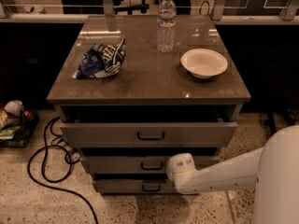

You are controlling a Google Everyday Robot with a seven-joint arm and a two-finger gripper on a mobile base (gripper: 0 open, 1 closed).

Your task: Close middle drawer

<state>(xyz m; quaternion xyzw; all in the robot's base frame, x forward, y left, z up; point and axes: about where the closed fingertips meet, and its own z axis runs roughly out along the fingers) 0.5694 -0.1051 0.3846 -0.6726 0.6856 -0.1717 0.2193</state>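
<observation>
The middle drawer (117,164) is the second of three grey-beige drawers, with a small black bar handle (152,166). Its front stands a little out from the cabinet, less far than the topmost drawer (103,134) above it. My gripper (174,168) is at the end of the white arm (219,173), which reaches in from the right. It sits against the right part of the middle drawer's front, just right of the handle. The lowest drawer (121,186) shows below it.
On the cabinet top (149,80) lie a crumpled blue chip bag (100,59), a water bottle (166,23) and a white bowl (204,62). A black cable (44,164) loops on the floor at the left, near some clutter (14,120).
</observation>
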